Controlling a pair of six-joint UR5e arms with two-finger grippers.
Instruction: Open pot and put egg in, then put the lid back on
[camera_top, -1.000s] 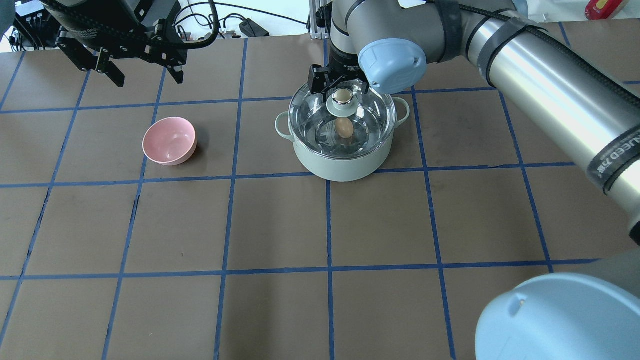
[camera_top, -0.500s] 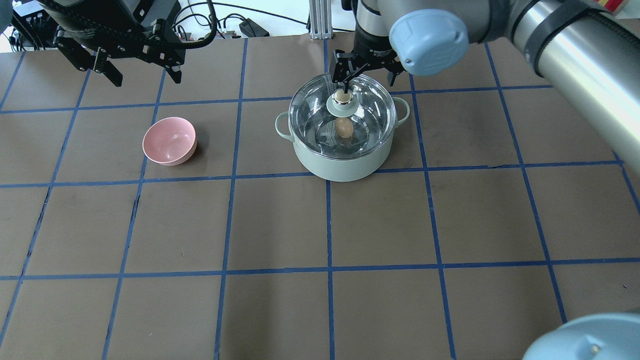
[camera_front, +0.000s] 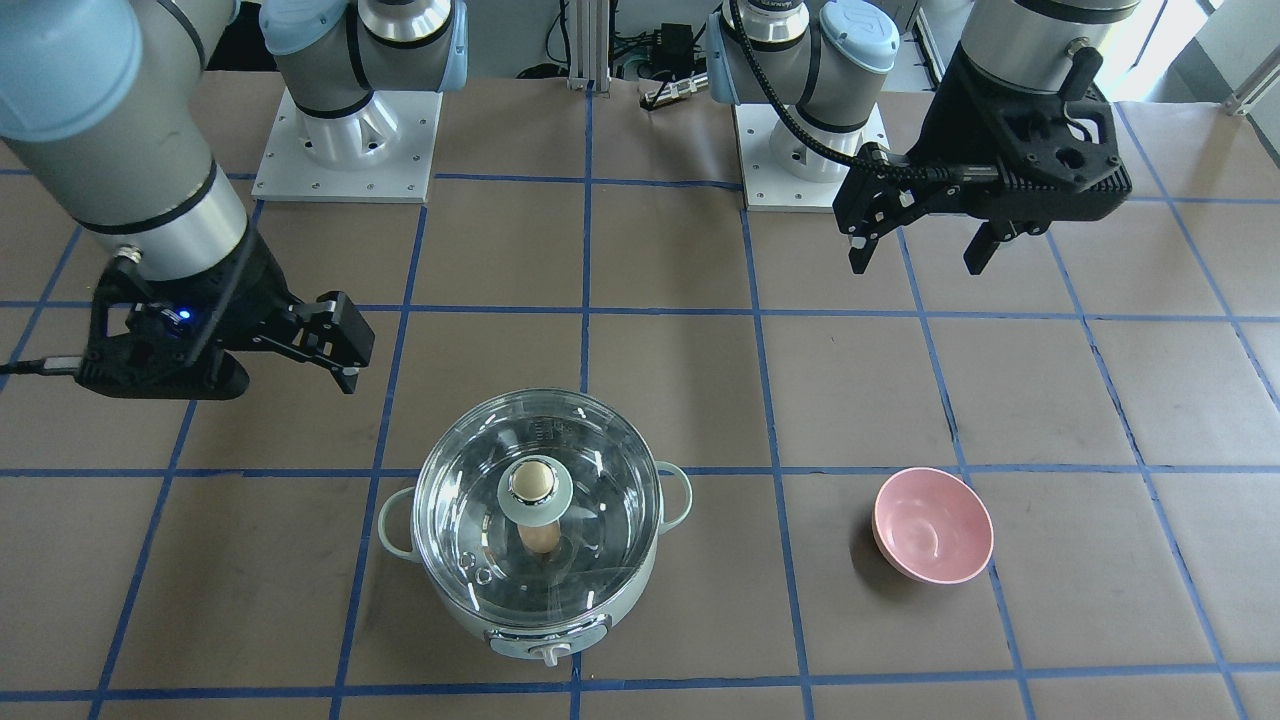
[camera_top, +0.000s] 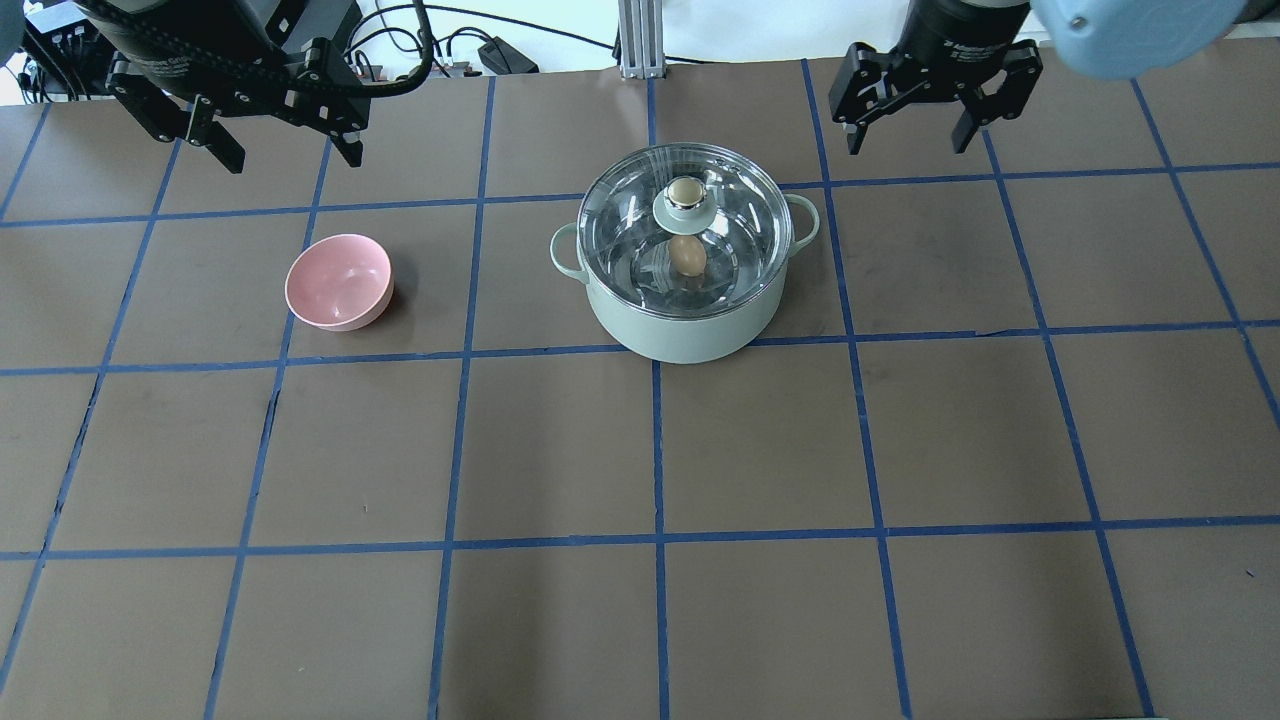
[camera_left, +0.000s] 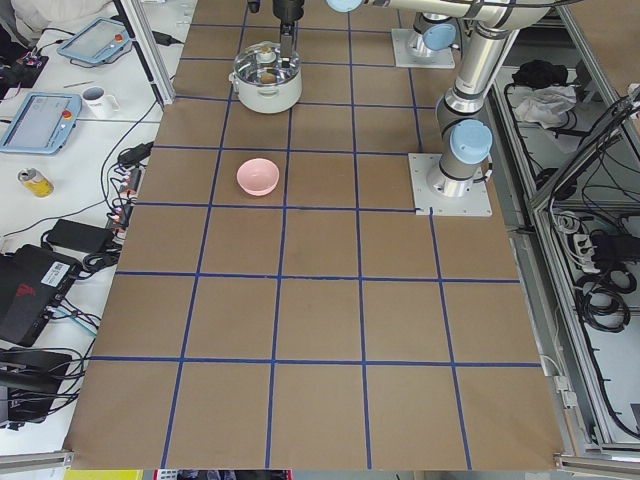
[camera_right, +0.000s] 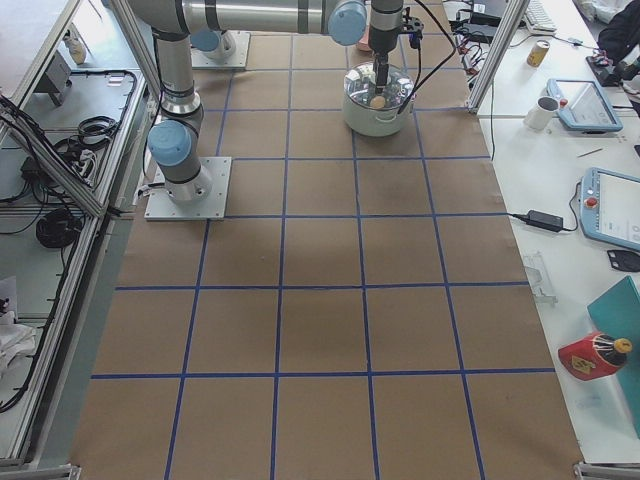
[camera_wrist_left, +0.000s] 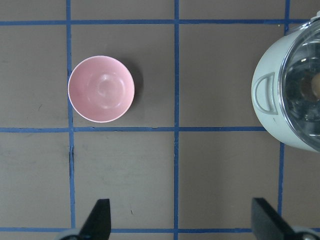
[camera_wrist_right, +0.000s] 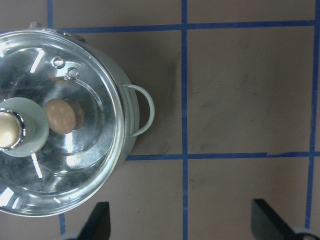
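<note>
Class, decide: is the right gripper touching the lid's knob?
Apart. The overhead view shows the right gripper hanging open beyond the pot's right handle, with table visible between it and the knob.

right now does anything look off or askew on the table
Nothing stands out. The lid sits level on the pot with the egg inside; the bowl is upright; left gripper and right gripper hang open, clear.

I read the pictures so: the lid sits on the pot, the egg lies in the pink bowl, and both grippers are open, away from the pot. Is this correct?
Not quite: the egg lies inside the pot, under the lid, not in the pink bowl; the overhead exterior view shows it. The rest stands: left gripper and right gripper are open, away from the pot.
</note>
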